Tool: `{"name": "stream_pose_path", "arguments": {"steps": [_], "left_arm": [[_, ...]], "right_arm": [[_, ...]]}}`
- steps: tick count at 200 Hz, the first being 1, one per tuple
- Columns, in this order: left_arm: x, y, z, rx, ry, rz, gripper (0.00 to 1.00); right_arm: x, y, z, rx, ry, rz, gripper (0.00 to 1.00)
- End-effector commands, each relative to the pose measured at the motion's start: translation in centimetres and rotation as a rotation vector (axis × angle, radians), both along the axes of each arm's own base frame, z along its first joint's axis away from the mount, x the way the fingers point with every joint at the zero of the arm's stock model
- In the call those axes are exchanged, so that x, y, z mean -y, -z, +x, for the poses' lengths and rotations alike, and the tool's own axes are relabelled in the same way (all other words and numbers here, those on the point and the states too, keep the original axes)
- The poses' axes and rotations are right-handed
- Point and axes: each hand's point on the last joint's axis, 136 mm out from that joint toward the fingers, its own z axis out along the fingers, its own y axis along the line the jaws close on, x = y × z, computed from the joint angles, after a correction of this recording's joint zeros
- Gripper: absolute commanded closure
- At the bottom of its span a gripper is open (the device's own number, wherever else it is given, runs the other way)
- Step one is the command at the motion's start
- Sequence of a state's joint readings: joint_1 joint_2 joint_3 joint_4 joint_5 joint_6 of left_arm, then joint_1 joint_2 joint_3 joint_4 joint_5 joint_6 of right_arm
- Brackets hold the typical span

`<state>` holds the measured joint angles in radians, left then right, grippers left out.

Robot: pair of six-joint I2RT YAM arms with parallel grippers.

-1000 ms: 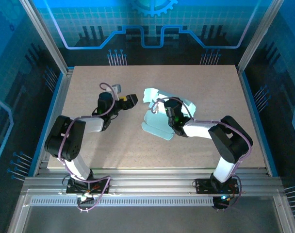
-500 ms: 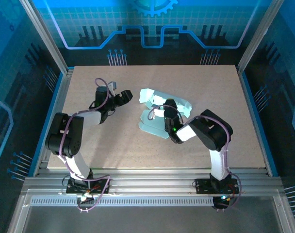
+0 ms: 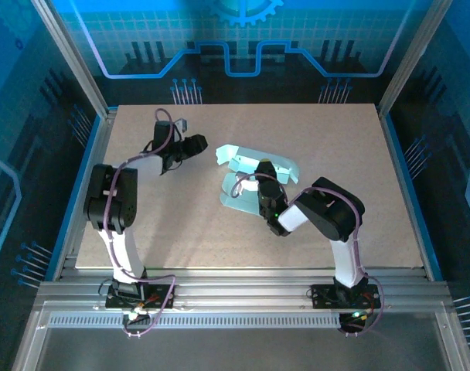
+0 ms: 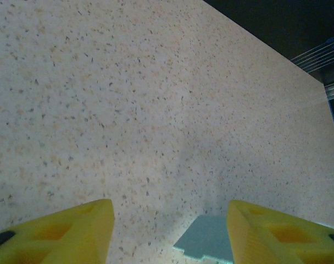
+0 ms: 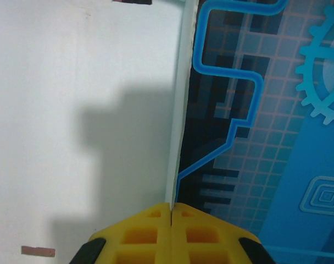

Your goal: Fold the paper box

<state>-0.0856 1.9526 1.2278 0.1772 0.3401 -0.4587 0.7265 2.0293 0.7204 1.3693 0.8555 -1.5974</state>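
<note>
The paper box (image 3: 236,161) is a pale blue card blank lying mid-table, with its far flaps raised and a flat panel (image 3: 236,199) nearer me. My right gripper (image 3: 263,176) stands over its middle. In the right wrist view my right gripper (image 5: 171,208) is shut on the thin edge of an upright panel of the paper box (image 5: 84,110). My left gripper (image 3: 198,145) hovers to the left of the box, apart from it. Its yellow fingers (image 4: 68,234) stand apart with nothing between them, and a corner of the paper box (image 4: 208,242) lies on the table beyond my left gripper (image 4: 170,220).
The speckled beige table (image 3: 181,232) is bounded by aluminium rails (image 3: 243,297) at the near edge and by blue enclosure walls (image 3: 243,54) at the back and sides. Bare table lies to the left, right and front of the box.
My left arm has swung back and left, away from the box, and its jaws have narrowed. My right arm has folded in, shifting the held box slightly left.
</note>
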Motion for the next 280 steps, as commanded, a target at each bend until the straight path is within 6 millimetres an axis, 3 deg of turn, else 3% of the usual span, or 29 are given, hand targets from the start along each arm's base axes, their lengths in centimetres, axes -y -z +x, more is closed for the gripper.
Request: {"name": "stream_pose_path", "arguments": {"steps": [1,35,75,97,159,243,250,260,280], "left_arm": [[1.0,1.2,0.0,-0.094,0.128,0.011,0.46],[3.9,0.6,0.6,-0.07,0.34,-0.05,0.54],[7.3,-0.5,-0.2,0.026,0.549,0.008,0.54],[8.6,-0.4,-0.7,0.025,0.609,-0.031,0.6],[8.6,0.6,-2.3,-0.046,0.62,-0.047,0.68],[9.1,0.2,-4.6,-0.084,0.615,-0.12,0.74],[9.0,-0.1,-4.5,-0.075,0.605,-0.119,0.73],[8.6,-0.2,-4.0,-0.056,0.572,-0.106,0.64],[6.5,-0.8,-2.1,-0.021,0.467,-0.086,0.55]], "right_arm": [[-0.6,-0.8,-0.7,0.026,-0.028,0.044,1.0],[-0.8,-0.5,-0.8,0.016,-0.038,0.055,1.0],[-0.9,-0.4,-1.0,-0.004,-0.049,0.071,1.0],[-1.0,-0.3,-1.0,-0.007,-0.054,0.068,1.0],[-0.7,0.7,-0.8,0.003,-0.033,0.014,1.0],[-0.4,0.3,-0.7,0.007,-0.027,0.025,1.0],[-0.4,0.2,-0.7,0.011,-0.026,0.027,1.0],[-0.4,0.0,-0.7,0.015,-0.026,0.031,1.0],[-0.3,-0.2,-0.8,0.018,-0.029,0.036,1.0]]}}
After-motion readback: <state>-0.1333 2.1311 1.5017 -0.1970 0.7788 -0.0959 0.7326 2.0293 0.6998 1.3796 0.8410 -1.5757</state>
